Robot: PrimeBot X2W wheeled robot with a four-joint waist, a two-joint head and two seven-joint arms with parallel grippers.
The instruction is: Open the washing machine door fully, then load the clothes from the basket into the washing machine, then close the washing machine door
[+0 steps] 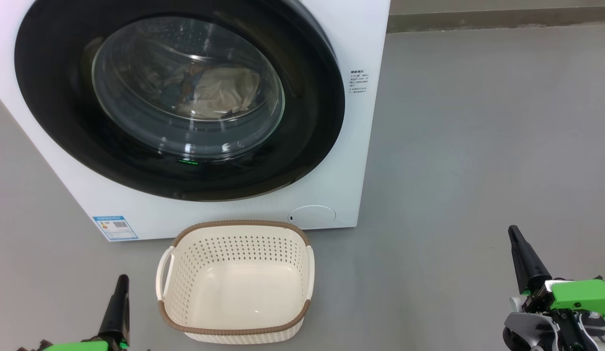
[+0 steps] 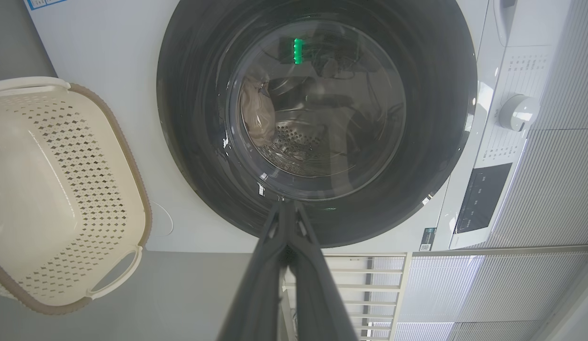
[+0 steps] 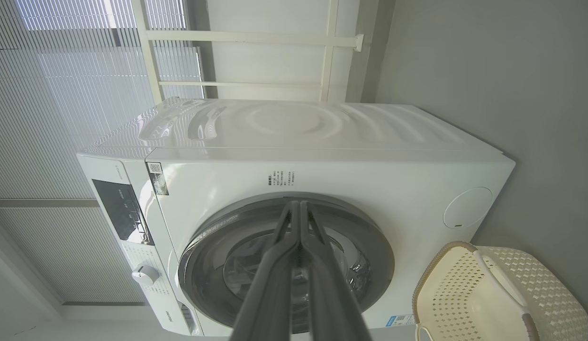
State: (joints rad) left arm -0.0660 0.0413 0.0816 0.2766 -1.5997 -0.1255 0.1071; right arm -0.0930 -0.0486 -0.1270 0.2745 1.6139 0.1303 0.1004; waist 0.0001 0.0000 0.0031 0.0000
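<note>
The white washing machine (image 1: pixel 361 146) fills the upper left of the head view, its round black-rimmed door (image 1: pixel 307 122) shut flat against the front. Through the glass I see the clothes (image 1: pixel 219 90), cream and bluish cloth, lying in the drum. The cream basket (image 1: pixel 234 285) stands on the floor just before the machine, with nothing in it. My left gripper (image 1: pixel 121 282) is shut at the lower left, left of the basket. At the lower right my right gripper (image 1: pixel 514 233) is shut, well clear of the basket. Both hold nothing. The left wrist view faces the door (image 2: pixel 199 118) and the basket (image 2: pixel 61 189).
Grey floor (image 1: pixel 478 146) stretches to the right of the machine up to a wall skirting. The machine front carries a blue label (image 1: pixel 115 227) and a round white flap (image 1: pixel 312 215). In the right wrist view, a control panel and dial (image 3: pixel 144 274) sit beside ribbed blinds.
</note>
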